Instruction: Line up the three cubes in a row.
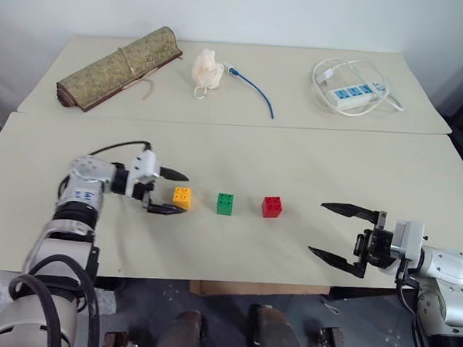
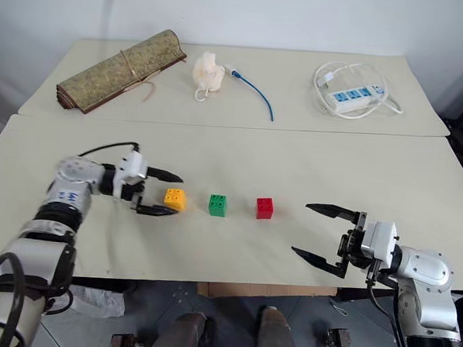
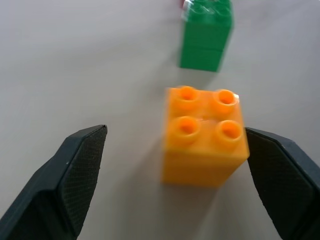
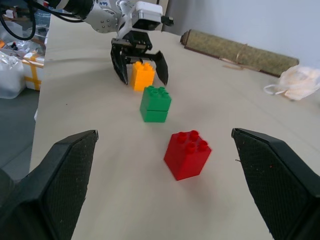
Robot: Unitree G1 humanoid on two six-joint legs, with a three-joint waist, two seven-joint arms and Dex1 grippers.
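Three cubes stand in a row on the near table: a yellow-orange cube (image 1: 182, 196), a green cube (image 1: 225, 203) and a red cube (image 1: 272, 207), with even gaps between them. My left gripper (image 1: 184, 193) is open around the yellow-orange cube (image 3: 204, 135). The cube rests on the table, close against one finger (image 3: 280, 172), and there is a clear gap to the other finger (image 3: 80, 167). My right gripper (image 1: 317, 228) is open and holds nothing. It hovers to the right of the red cube (image 4: 187, 154), well apart from it and pointing along the row.
On the far table lie a rolled bamboo mat (image 1: 120, 67), a crumpled white cloth (image 1: 207, 70), a blue cable (image 1: 255, 89) and a white power strip (image 1: 356, 93) with its coiled cord. A seam (image 1: 234, 125) separates the two tables.
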